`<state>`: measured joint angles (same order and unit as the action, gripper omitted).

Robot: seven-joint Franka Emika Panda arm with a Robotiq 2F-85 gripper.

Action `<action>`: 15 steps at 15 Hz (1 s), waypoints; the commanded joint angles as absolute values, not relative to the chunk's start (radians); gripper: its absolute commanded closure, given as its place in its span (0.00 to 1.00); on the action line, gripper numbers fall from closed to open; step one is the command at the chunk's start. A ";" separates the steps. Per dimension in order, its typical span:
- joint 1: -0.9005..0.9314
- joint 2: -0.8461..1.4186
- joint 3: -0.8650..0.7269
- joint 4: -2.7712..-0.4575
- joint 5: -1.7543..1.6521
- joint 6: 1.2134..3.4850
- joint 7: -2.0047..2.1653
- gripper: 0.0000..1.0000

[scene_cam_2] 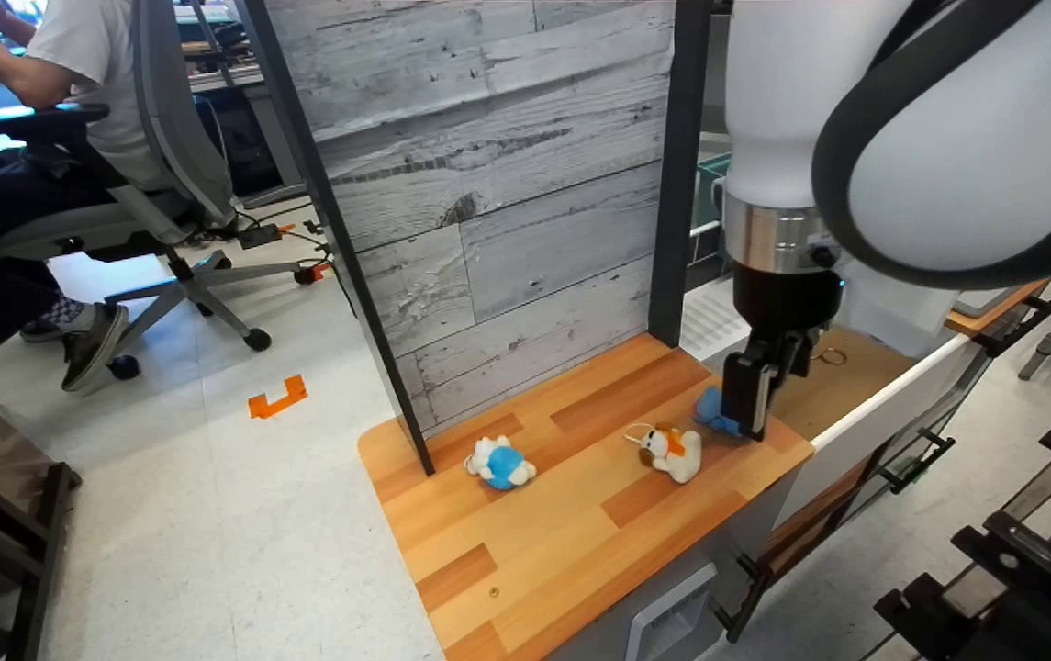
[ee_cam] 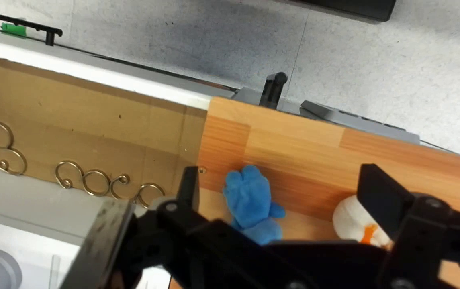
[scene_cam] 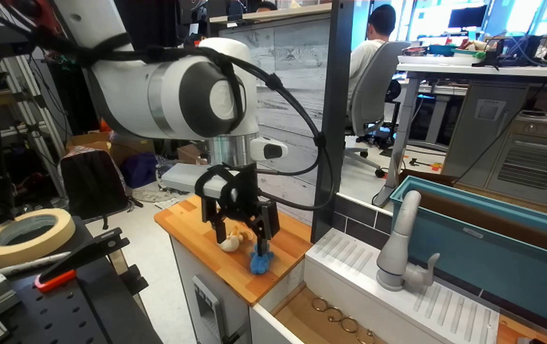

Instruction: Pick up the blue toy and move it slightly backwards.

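Note:
The blue plush toy [scene_cam: 260,264] lies on the wooden counter [scene_cam_2: 525,542] near its edge by the sink basin. It also shows in an exterior view [scene_cam_2: 713,409], partly behind a finger, and in the wrist view [ee_cam: 249,196], where its lower end is hidden by the gripper. My gripper [scene_cam: 241,246] is open and points down above the counter. In the wrist view, the open jaws [ee_cam: 280,176] have the blue toy between them, nearer the left finger and apart from both. A white toy with orange [ee_cam: 350,220] lies partly under the right finger; it also shows in an exterior view [scene_cam_2: 677,457].
A white-and-blue toy [scene_cam_2: 502,464] lies farther along the counter. A basin [ee_cam: 93,116] with brass hooks adjoins the counter's end. A grey faucet [scene_cam: 395,253] stands beyond the basin. A tall wood-patterned panel [scene_cam_2: 507,229] rises along the counter's back edge.

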<state>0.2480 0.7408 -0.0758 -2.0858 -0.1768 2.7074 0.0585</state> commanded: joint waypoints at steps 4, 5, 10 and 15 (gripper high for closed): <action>0.199 0.517 -0.064 -2.354 -0.177 2.739 0.070 0.00; 0.183 0.498 -0.054 -2.380 -0.161 2.748 0.070 0.00; 0.186 0.538 -0.059 -2.333 -0.182 2.708 0.070 0.00; 0.186 0.542 -0.058 -2.331 -0.181 2.708 0.070 0.00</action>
